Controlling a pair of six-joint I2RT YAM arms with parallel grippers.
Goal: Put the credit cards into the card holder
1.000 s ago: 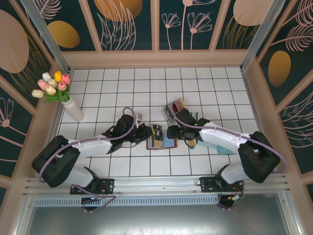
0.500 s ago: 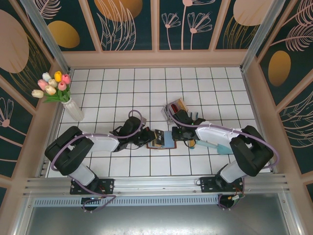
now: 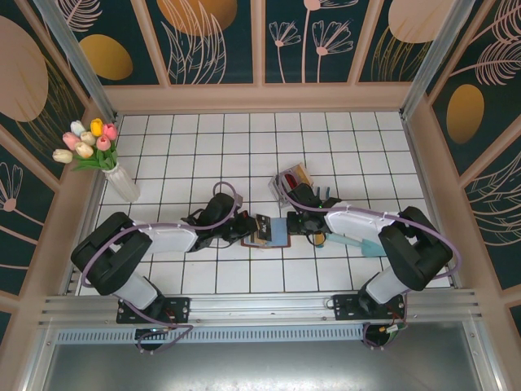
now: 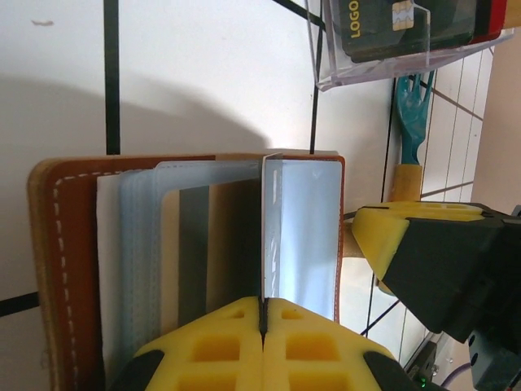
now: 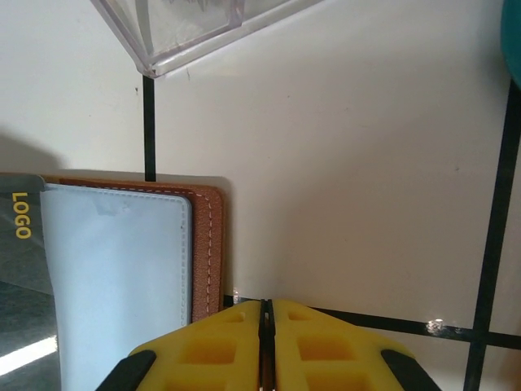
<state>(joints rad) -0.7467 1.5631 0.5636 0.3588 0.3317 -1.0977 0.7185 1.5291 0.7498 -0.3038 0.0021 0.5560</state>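
Observation:
The brown leather card holder lies open on the tiles, its clear sleeves facing up. My left gripper is shut on a grey credit card that stands on edge over the holder's pockets. The same card's face, with a yellow LOGO, shows at the left of the right wrist view. My right gripper is shut at the holder's right edge. Its yellow finger partly hides a tool's wooden handle in the left wrist view. More credit cards sit in a clear box.
The clear plastic box stands just beyond the holder. A teal tool with a wooden handle lies under my right arm. A vase of tulips stands at the far left.
My right gripper has closed at the holder's right edge. The left arm shifted right early on and has since held still with the card.

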